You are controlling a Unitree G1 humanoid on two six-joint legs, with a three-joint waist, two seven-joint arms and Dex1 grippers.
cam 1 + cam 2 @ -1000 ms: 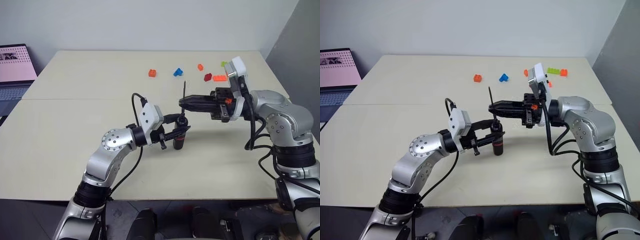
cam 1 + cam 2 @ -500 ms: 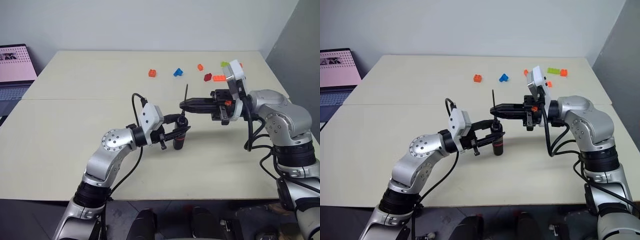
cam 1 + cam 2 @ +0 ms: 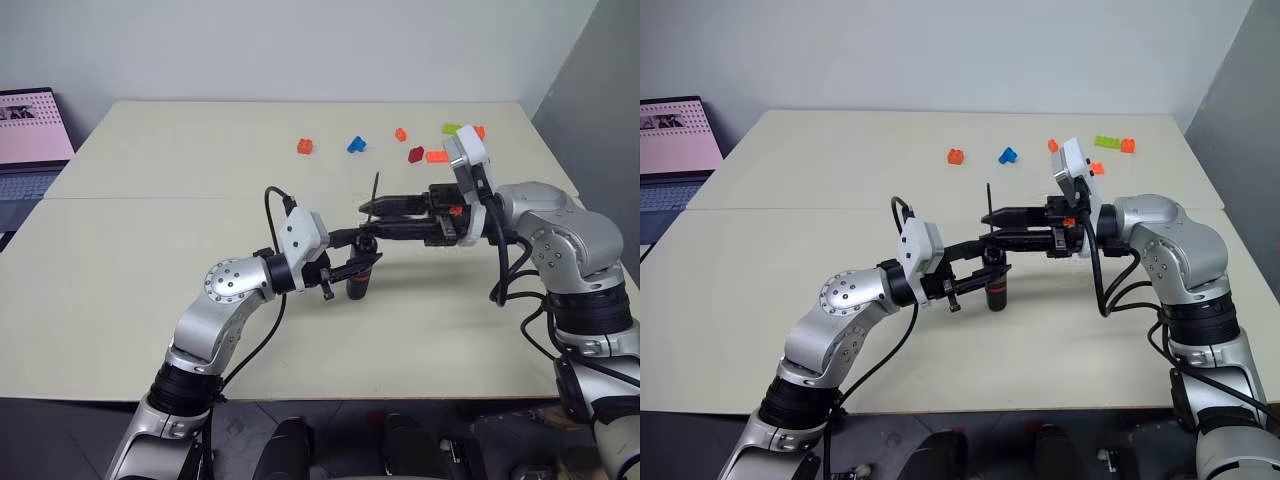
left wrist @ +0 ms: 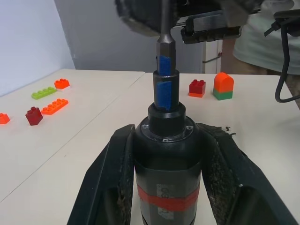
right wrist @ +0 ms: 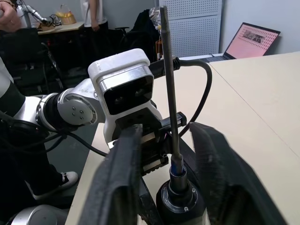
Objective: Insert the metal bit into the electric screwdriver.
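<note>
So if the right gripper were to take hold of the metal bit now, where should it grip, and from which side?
Grip the bare shaft of the metal bit about midway up, coming in level from the robot's right. The bit stands upright with its lower end in the collar of the electric screwdriver, which the left gripper clamps. The right gripper already straddles the shaft, fingers apart.
</note>
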